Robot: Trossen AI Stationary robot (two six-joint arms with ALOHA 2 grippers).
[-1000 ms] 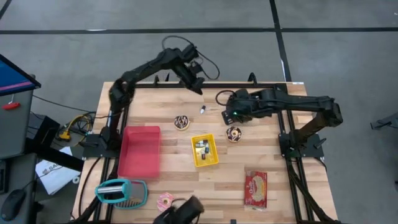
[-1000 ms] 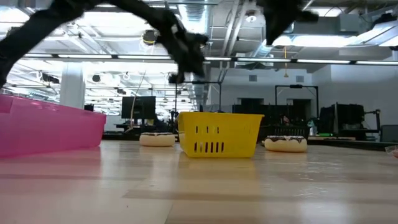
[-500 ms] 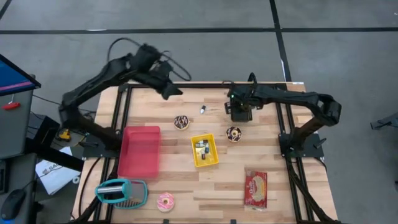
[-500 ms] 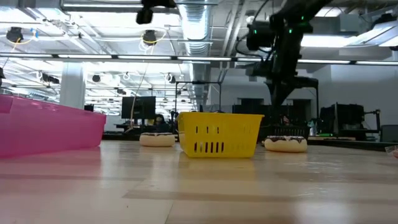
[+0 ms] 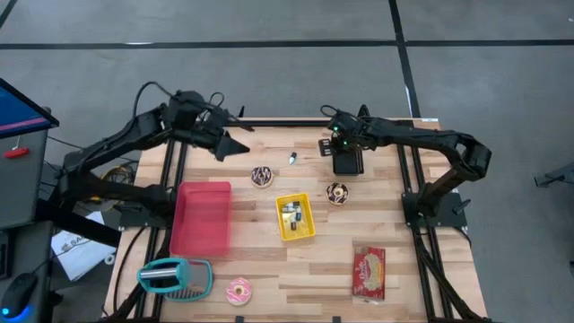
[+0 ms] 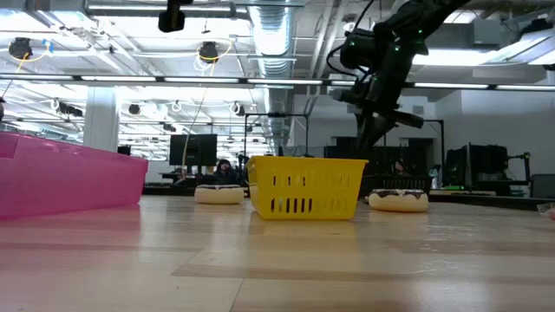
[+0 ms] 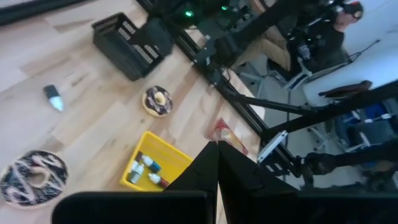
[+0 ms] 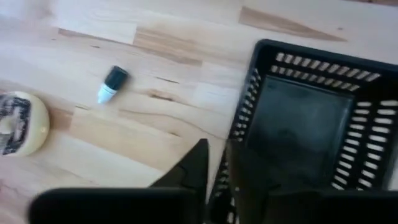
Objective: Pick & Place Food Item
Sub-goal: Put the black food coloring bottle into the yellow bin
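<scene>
Two chocolate-iced doughnuts lie flat on the wooden table, one (image 5: pixel 262 176) left of centre and one (image 5: pixel 338 192) right of it. A black slatted basket (image 5: pixel 348 162) stands at the far right. My right gripper (image 8: pixel 217 152) points steeply down over the basket's edge, slightly open, with one finger outside its wall (image 8: pixel 239 134) and one inside. My left gripper (image 5: pixel 237 147) hangs shut and empty, high above the far left of the table. My right gripper straddles the black basket's side wall (image 8: pixel 231 163) from above. A thin strip of table shows between the outer finger (image 8: pixel 194 167) and the wall. The inner finger is dark against the basket, and I cannot tell whether it touches.
A yellow basket (image 5: pixel 294 216) with small bottles stands mid-table, and a loose small bottle (image 5: pixel 292 158) lies beyond it. A pink bin (image 5: pixel 200 218) stands at the left. At the near edge lie a teal object (image 5: pixel 175 277), a pink doughnut (image 5: pixel 239 291) and a red snack pack (image 5: pixel 369 271).
My left gripper has drawn back from the far middle of the table toward the left edge and has risen. My right gripper has come down at the black basket, then kept nearly still.
</scene>
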